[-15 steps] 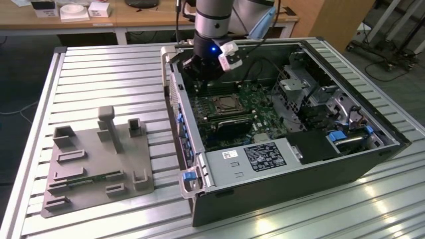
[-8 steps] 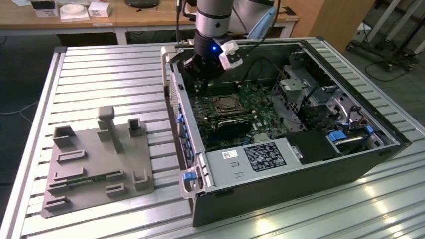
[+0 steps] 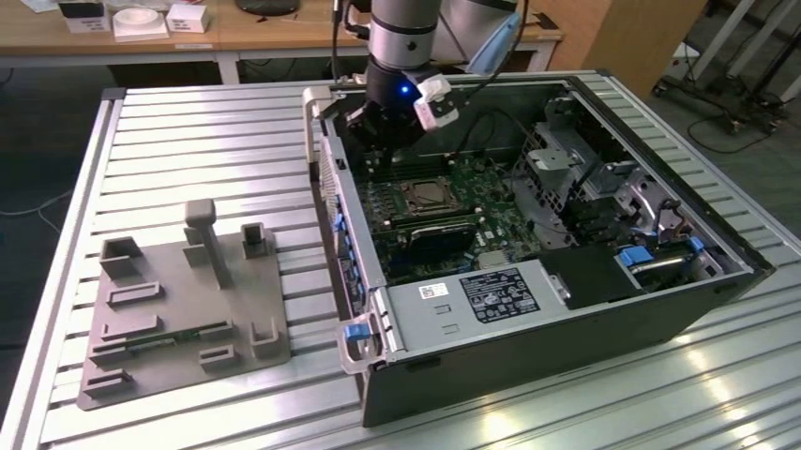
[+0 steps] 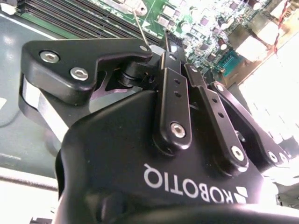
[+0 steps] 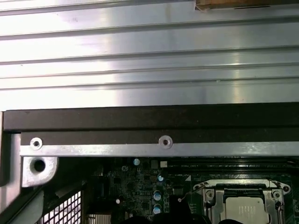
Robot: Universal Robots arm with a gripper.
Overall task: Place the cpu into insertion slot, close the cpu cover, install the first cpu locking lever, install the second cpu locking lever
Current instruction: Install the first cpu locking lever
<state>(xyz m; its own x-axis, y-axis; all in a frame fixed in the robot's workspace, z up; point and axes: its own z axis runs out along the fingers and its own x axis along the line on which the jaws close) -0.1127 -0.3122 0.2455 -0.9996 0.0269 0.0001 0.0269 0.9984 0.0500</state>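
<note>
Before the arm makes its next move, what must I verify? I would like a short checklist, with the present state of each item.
1. The cpu sits flat: ok.
2. The cpu cover is down over it: ok, as far as the first wrist view shows.
3. The wire locking lever is latched: not ok; it stands up beside the gripper.
4. The gripper touches that lever: cannot tell.

Space straight above insertion slot (image 3: 432, 197) is open, case top off. Claw (image 3: 379, 150) and arm (image 3: 403, 47) block the slot's far side, close to case wall (image 3: 328, 178). Low memory slots (image 3: 432, 225) flank the slot. Tall drive cage (image 3: 564, 155) stands to the slot's exterior-view right, grey box (image 3: 482, 295) on its near side.
</note>
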